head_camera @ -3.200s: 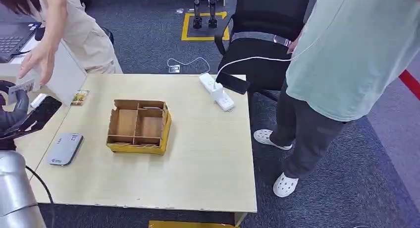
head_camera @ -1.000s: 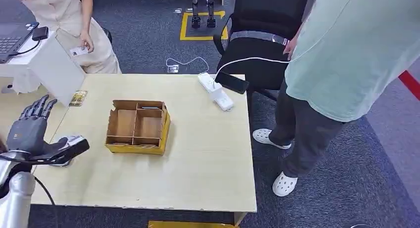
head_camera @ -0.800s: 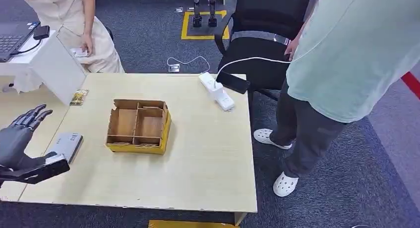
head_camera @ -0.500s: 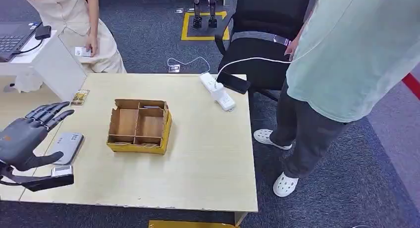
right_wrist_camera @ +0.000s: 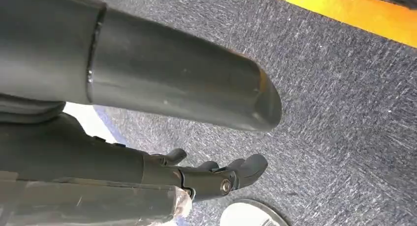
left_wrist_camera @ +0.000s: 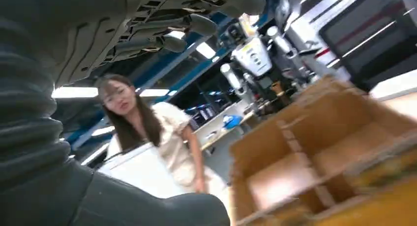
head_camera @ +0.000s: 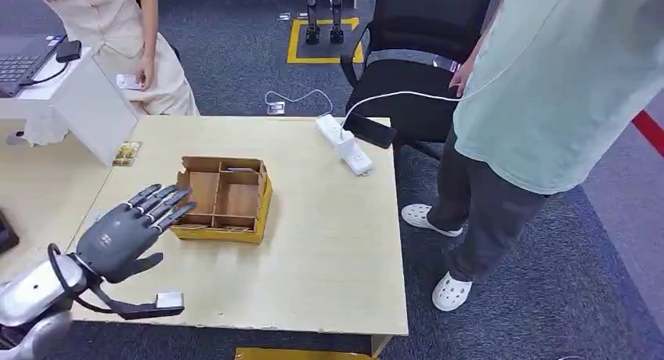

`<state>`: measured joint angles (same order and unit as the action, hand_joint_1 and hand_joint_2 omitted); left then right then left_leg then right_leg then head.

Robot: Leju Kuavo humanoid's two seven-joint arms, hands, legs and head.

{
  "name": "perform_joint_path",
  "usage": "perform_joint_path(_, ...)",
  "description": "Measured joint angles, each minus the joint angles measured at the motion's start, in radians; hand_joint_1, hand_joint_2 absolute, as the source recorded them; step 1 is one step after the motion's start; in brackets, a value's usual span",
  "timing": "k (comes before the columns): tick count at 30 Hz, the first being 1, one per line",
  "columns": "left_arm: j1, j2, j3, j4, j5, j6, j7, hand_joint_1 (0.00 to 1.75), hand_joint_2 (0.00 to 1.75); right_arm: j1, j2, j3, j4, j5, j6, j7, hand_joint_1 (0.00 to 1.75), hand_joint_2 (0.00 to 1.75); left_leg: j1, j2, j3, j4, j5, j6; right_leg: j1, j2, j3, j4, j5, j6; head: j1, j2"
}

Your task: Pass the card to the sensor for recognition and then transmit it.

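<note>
Grey and spread flat, your left hand hovers over the table's front left part, holding nothing, its fingertips reaching the front left corner of the cardboard divider box. Beyond the table's far left corner, a person holds the card by their side. Farther right, a white power strip lies at the far edge. Your right hand hangs over carpet; it holds nothing.

The pale wooden counter carries a divided cardboard box near its middle, a white power strip at the far edge, and a small card at the far left corner.
</note>
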<state>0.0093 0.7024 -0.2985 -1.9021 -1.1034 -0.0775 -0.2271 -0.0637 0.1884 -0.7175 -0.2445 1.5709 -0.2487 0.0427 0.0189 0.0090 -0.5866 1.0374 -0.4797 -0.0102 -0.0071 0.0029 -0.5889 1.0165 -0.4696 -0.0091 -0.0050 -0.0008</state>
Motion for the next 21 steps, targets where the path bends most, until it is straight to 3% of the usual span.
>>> perform_joint_path(10, -0.043, -0.148, -0.167, 0.108, -0.129, 0.078, 0.100, 0.00, 1.75, 0.000, 0.000, -0.005, 0.000, 0.000, 0.000, 0.011, 0.00, 0.00, 0.000, 0.000, 0.000, 0.000, 0.000, 0.000, 0.000, 0.000, 0.000, 0.000, 0.000, 0.000, 0.000, 0.000)
perform_joint_path(17, -0.047, -0.239, -0.186, 0.158, -0.270, 0.099, 0.219, 0.00, 1.75, 0.001, 0.001, -0.005, 0.000, 0.000, 0.000, 0.014, 0.00, 0.00, 0.000, 0.000, 0.000, 0.000, 0.000, 0.001, 0.000, 0.000, 0.000, 0.000, 0.000, 0.000, 0.000, 0.000)
perform_joint_path(21, -0.032, -0.277, -0.175, 0.174, -0.288, 0.100, 0.245, 0.00, 1.75, 0.001, 0.003, -0.005, 0.000, 0.000, -0.002, 0.009, 0.00, 0.00, 0.000, 0.000, 0.000, 0.000, 0.000, 0.001, 0.000, 0.000, 0.000, 0.000, 0.000, 0.000, 0.000, 0.000)
